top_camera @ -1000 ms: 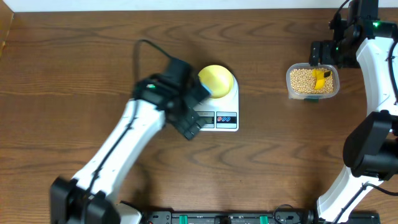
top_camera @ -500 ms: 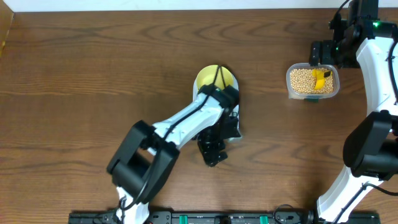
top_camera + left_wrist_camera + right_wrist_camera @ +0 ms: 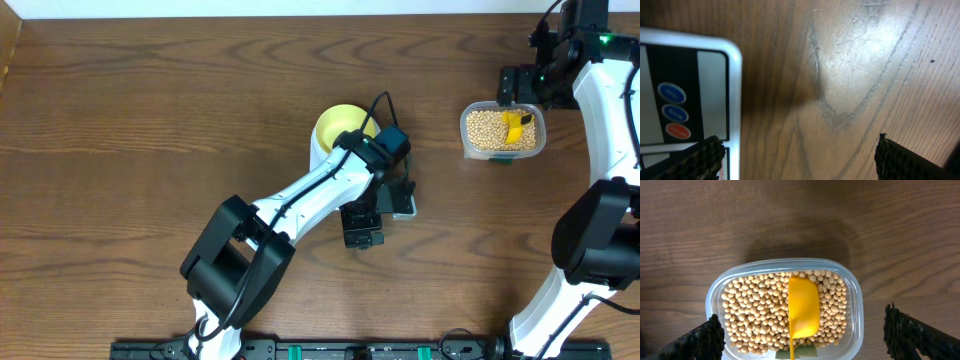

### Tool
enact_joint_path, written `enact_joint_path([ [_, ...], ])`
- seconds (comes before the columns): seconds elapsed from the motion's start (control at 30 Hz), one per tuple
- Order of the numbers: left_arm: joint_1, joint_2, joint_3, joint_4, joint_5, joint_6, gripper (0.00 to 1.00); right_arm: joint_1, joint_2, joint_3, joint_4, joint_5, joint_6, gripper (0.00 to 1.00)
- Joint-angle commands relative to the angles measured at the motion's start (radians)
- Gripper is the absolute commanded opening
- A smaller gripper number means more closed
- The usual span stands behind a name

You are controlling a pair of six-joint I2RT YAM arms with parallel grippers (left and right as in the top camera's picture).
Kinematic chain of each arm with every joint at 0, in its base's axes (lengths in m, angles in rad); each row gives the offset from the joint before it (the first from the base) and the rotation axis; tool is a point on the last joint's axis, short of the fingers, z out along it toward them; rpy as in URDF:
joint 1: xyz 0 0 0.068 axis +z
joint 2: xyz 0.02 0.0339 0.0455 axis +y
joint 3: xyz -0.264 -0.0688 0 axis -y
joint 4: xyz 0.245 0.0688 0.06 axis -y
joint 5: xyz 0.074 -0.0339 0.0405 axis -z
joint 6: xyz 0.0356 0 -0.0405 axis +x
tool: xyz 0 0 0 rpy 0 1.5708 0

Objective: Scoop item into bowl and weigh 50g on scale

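The beans (image 3: 760, 310) fill a clear plastic tub (image 3: 855, 300) at the far right of the table (image 3: 503, 130), with a yellow scoop (image 3: 804, 305) lying on them. My right gripper (image 3: 805, 342) is open above the tub, one finger on each side, holding nothing. The pale yellow-green bowl (image 3: 338, 123) sits on the white scale (image 3: 404, 206), which my left arm mostly hides. In the left wrist view the scale's corner (image 3: 732, 100) shows its blue and red buttons. My left gripper (image 3: 800, 160) is open and empty over bare wood beside that corner, and it also shows in the overhead view (image 3: 362, 232).
The wooden table (image 3: 120, 120) stretches bare to the left and between the scale and the tub. My right arm's base (image 3: 590, 240) stands at the front edge, right of the middle. A black cable (image 3: 385, 100) arches over the bowl.
My left arm has swung from the scale's left side across its front to its right front corner. The right arm, tub and scoop have not moved.
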Motion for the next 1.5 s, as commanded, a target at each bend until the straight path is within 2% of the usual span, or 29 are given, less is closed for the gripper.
enact_joint_path([
  [0.0, -0.003, 0.025, 0.015, -0.013, 0.005, 0.055, 0.98, -0.006, 0.009, 0.014, 0.0, 0.002, -0.002, 0.99],
  [0.67, -0.002, 0.073, 0.014, 0.003, -0.007, 0.07, 0.98, -0.006, 0.009, 0.014, 0.0, 0.002, -0.003, 0.99],
  [0.87, 0.019, 0.104, 0.014, 0.016, -0.084, 0.07, 0.98, -0.006, 0.009, 0.014, 0.0, 0.002, -0.002, 0.99],
  [1.47, 0.036, 0.151, 0.014, 0.057, -0.086, 0.07, 0.98, -0.006, 0.009, 0.014, 0.0, 0.002, -0.003, 0.99],
])
